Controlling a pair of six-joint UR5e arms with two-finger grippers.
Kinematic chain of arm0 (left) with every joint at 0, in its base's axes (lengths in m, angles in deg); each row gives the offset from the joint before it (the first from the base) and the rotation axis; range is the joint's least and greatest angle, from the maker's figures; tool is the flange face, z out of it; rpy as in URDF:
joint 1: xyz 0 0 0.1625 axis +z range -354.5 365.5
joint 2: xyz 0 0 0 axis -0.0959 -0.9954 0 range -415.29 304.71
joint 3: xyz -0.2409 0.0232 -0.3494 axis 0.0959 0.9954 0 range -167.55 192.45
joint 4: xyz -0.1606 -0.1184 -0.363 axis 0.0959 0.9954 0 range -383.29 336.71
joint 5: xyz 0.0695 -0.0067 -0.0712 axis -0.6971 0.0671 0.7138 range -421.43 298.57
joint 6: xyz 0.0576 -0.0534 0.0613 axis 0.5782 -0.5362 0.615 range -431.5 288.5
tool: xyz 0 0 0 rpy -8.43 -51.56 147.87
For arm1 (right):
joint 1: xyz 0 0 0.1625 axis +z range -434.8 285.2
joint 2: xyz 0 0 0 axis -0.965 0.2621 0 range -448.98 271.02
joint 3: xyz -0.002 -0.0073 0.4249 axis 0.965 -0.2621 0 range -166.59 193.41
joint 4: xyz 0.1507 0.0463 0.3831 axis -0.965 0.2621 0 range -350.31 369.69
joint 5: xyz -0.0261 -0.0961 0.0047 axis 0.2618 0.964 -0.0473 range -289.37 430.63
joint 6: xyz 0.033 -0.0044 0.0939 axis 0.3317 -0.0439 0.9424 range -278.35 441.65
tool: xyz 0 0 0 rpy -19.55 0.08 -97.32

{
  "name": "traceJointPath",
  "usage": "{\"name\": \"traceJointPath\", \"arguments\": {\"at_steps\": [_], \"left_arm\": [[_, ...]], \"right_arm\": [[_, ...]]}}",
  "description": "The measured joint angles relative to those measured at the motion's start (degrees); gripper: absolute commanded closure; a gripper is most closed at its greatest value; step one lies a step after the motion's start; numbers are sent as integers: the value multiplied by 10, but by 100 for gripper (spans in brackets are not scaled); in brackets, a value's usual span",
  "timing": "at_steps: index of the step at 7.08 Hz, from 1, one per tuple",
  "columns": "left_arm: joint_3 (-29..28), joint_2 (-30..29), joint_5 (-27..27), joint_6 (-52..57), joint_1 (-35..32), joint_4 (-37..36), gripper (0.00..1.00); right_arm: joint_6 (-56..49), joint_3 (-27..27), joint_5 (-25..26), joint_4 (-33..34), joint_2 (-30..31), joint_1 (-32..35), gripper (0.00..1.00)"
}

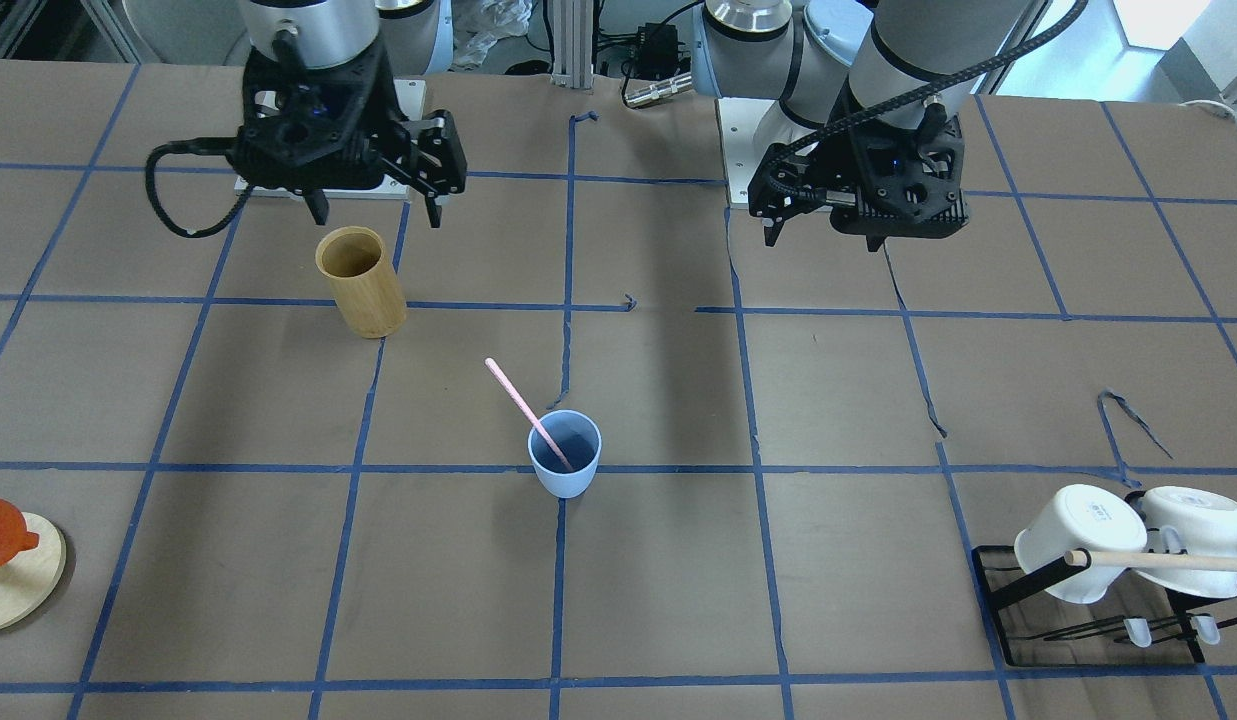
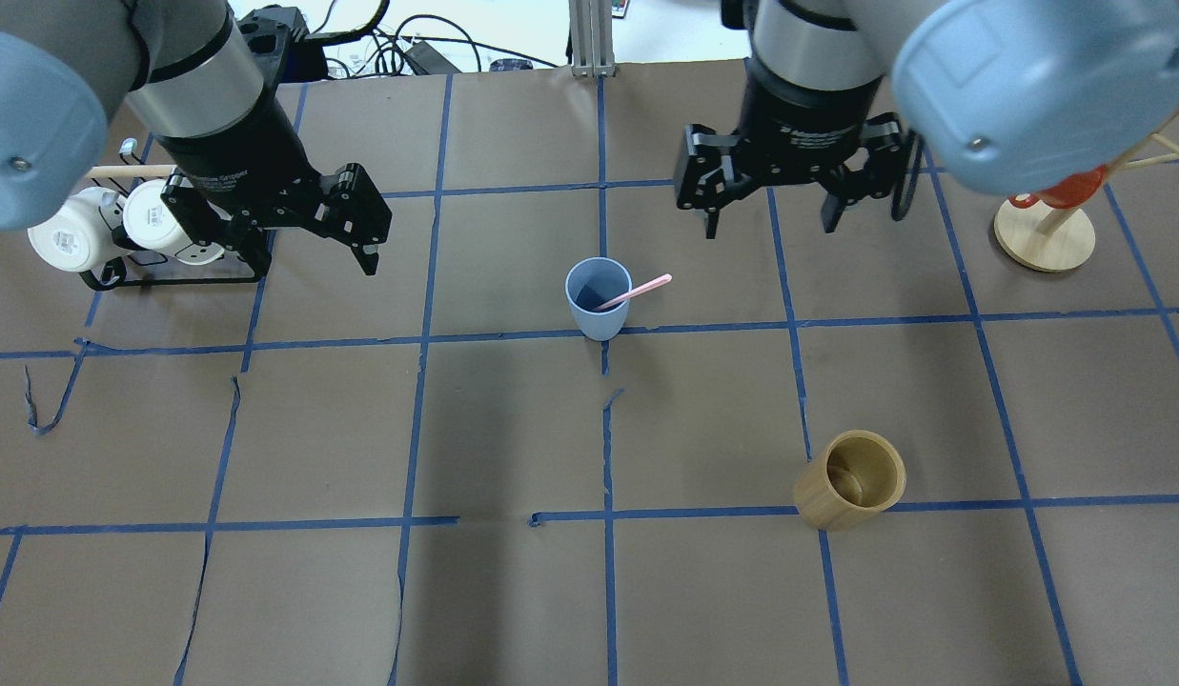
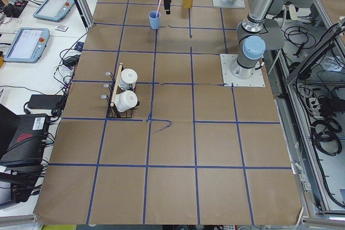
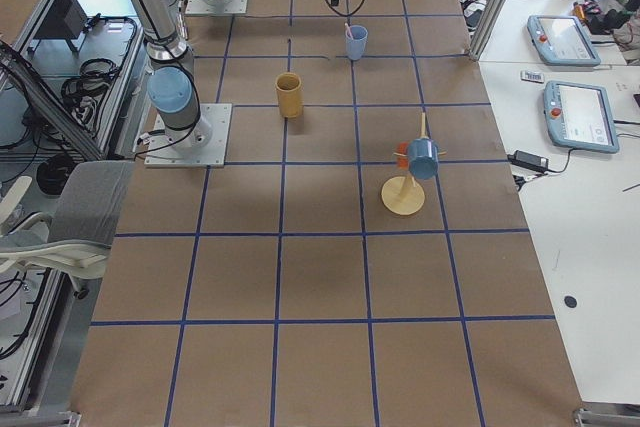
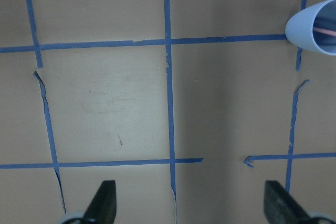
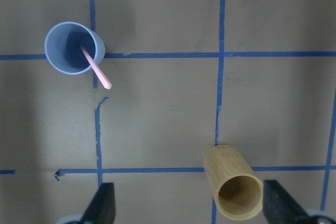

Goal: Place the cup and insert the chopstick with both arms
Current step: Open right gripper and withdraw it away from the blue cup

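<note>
The light blue cup [image 1: 564, 462] stands upright near the table's middle, and also shows in the overhead view [image 2: 599, 303] and the right wrist view [image 6: 73, 48]. One pale pink chopstick [image 1: 521, 402] stands slanted inside it, its top leaning over the rim toward my right arm's side [image 2: 643, 288]. My left gripper [image 2: 313, 259] is open and empty, hovering above the table to the cup's left. My right gripper [image 2: 768, 224] is open and empty, hovering to the cup's right. In the left wrist view most of the cup shows, at the upper right.
A tan bamboo cylinder [image 2: 850, 479] stands on my right side, nearer my base. A black rack with white mugs and a wooden rod [image 2: 112, 224] is at the far left. A round wooden stand with an orange piece [image 2: 1045, 233] is at the far right.
</note>
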State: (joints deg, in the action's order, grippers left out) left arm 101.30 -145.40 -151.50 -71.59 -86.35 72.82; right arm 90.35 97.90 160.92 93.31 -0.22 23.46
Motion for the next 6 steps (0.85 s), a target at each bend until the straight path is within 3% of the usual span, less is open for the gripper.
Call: {"name": "traceJointPath", "arguments": {"at_steps": [2,6], "left_arm": [[0,0,0,0,-1,1,0],[1,1,-1,0,0,1,0]], "right_arm": [[-31,2,2,-28,6,-50,0],[-48,7,8,-32,8,-66,0]]}}
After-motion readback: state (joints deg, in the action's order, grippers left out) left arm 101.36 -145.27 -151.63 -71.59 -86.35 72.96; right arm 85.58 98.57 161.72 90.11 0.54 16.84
